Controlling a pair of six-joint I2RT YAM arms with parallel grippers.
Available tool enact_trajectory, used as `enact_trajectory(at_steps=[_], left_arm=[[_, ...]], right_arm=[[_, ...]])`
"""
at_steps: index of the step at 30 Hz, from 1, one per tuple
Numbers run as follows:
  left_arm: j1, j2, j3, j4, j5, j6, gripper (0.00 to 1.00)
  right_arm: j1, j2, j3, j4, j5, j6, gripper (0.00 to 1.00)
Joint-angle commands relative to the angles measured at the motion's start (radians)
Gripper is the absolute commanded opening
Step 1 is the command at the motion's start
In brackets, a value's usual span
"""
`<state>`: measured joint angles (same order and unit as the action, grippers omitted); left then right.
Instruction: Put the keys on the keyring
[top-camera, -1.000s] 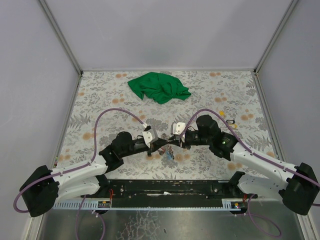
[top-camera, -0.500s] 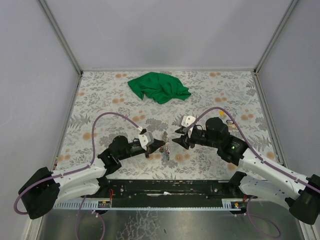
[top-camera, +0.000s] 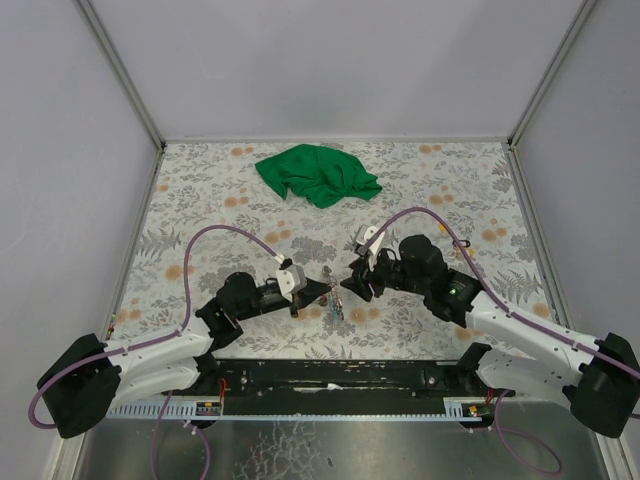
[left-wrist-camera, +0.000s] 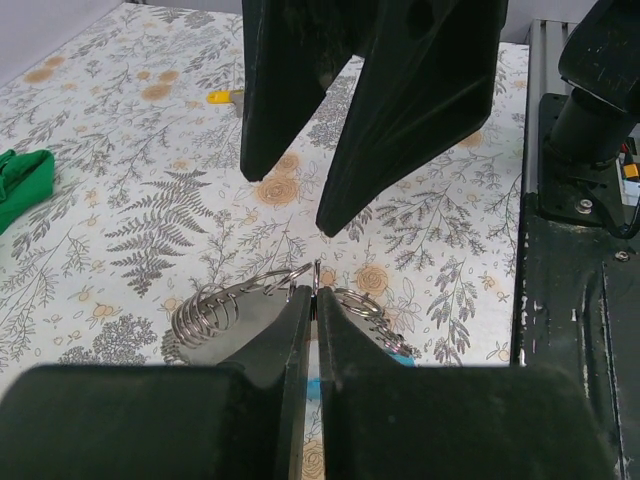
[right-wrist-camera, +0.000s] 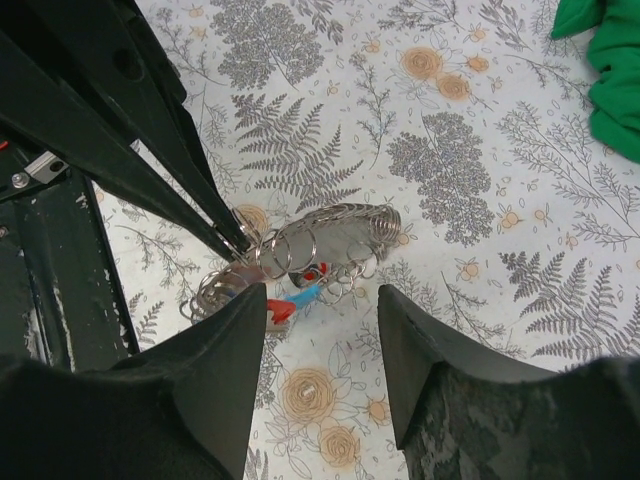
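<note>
Floral-patterned worktop (top-camera: 200, 200) is pictured with the keyring (right-wrist-camera: 330, 232), a coiled grey wire loop, well to the near side of a green cloth (top-camera: 318, 175). Its wire is pinched by the tightly clenched left pincer (left-wrist-camera: 316, 295). The right pincer (right-wrist-camera: 322, 300) is held spread and empty just beside it. The keys (right-wrist-camera: 283, 308), tagged red and light blue, are seen against the loop.

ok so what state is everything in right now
left gripper, shut on the keyring
right gripper, open over the keyring, holding nothing
keyring, pinched by the left gripper
keys, bunched against the keyring, not gripped
green cloth, crumpled, untouched
</note>
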<state>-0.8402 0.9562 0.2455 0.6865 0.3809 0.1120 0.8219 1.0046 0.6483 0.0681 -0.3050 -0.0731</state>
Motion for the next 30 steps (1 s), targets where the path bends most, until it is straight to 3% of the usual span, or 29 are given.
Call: enact_trajectory(at_steps=[1, 18, 22, 26, 30], left_arm=[[0.008, -0.014, -0.006, 0.121, 0.020, -0.017, 0.00], [0.008, 0.007, -0.005, 0.140, 0.022, -0.023, 0.00], [0.007, -0.010, -0.001, 0.119, 0.017, -0.008, 0.00], [0.007, -0.014, 0.006, 0.103, -0.017, 0.008, 0.00], [0.007, 0.004, -0.014, 0.150, 0.014, 0.096, 0.00]], right_arm=[[0.000, 0.004, -0.028, 0.130, 0.018, 0.036, 0.55], [0.000, -0.009, -0.125, 0.310, -0.182, 0.011, 0.57], [0.000, -0.064, -0.166, 0.311, -0.194, -0.055, 0.68], [0.000, -0.110, -0.193, 0.296, -0.203, -0.124, 0.70], [0.001, -0.159, -0.223, 0.275, -0.281, -0.299, 0.70]])
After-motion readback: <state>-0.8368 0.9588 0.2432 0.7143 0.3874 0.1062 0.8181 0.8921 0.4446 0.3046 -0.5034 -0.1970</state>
